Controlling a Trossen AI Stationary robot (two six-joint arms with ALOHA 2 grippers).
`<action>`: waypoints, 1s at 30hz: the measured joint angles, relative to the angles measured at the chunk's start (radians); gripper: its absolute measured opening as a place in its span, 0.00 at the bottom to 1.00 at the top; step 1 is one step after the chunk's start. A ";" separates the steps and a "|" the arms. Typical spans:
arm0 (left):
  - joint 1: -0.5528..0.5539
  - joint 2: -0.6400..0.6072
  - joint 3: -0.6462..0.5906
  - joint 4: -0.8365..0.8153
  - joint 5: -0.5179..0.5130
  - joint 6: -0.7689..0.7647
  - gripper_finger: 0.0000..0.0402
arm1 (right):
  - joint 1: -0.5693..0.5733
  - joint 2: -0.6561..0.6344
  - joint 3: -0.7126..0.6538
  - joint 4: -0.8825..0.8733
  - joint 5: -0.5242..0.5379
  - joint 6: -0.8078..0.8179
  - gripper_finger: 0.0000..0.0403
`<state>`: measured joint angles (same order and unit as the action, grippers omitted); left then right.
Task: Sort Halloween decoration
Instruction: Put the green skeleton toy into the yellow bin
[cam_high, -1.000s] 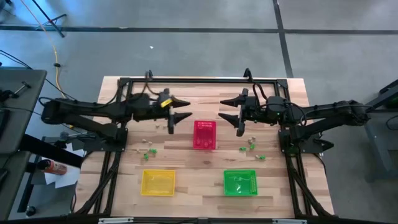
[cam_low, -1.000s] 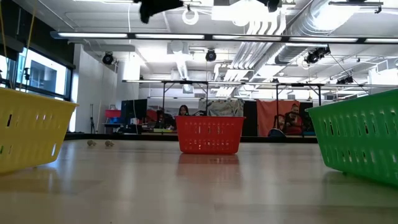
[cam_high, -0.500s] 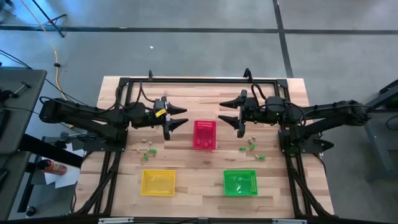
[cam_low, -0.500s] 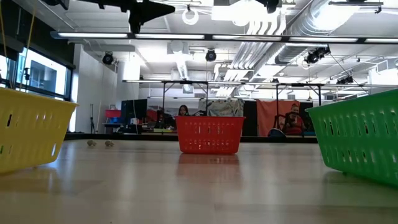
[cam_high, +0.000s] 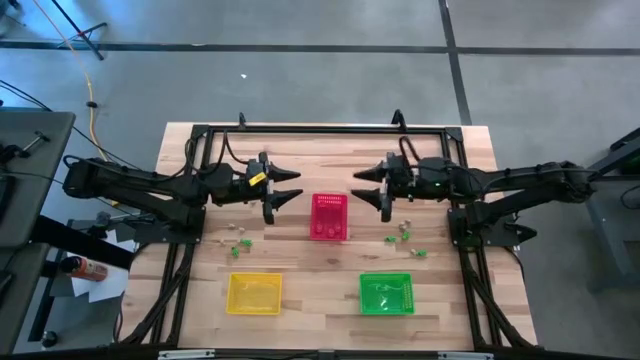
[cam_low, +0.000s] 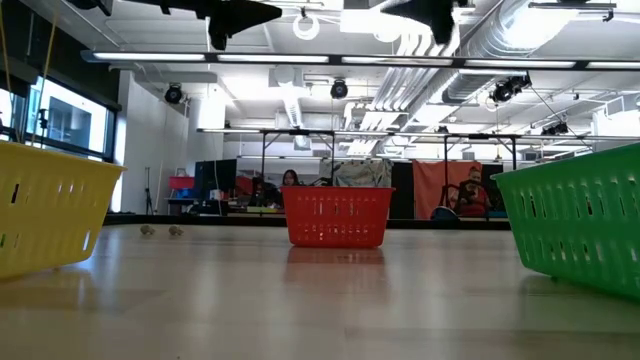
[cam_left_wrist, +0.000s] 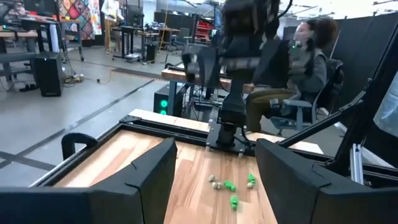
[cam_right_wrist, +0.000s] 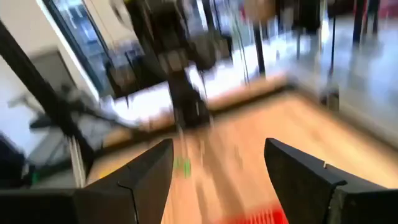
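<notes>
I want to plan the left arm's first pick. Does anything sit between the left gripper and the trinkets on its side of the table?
Nothing visible does. The left gripper hangs open over bare table, with the trinkets loose nearby and the pink-red basket off beside it.

- Left arm (cam_high: 150, 185): dark, tubular links; black cabling along the links.
- Left gripper (cam_high: 283, 189): two black tapered fingers; yellow marking at 9 o'clock of them.
- Right arm (cam_high: 520, 182): same dark build.
- Right gripper (cam_high: 372, 188): black angular fingers.
</notes>
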<state>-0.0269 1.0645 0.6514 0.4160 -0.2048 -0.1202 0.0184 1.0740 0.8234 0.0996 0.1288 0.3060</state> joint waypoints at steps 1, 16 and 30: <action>0.000 0.000 0.000 0.000 0.000 0.000 0.53 | -0.001 0.000 0.000 -0.058 -0.016 0.020 0.62; 0.000 0.000 0.000 0.000 -0.072 0.001 0.53 | 0.179 0.000 -0.072 -0.752 -0.111 0.167 0.62; 0.000 0.000 0.000 -0.008 -0.072 0.001 0.53 | 0.171 0.141 -0.249 -0.608 -0.058 0.050 0.62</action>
<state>-0.0265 1.0645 0.6518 0.4084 -0.2764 -0.1188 0.1898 1.2148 0.5747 -0.5080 0.0704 0.3562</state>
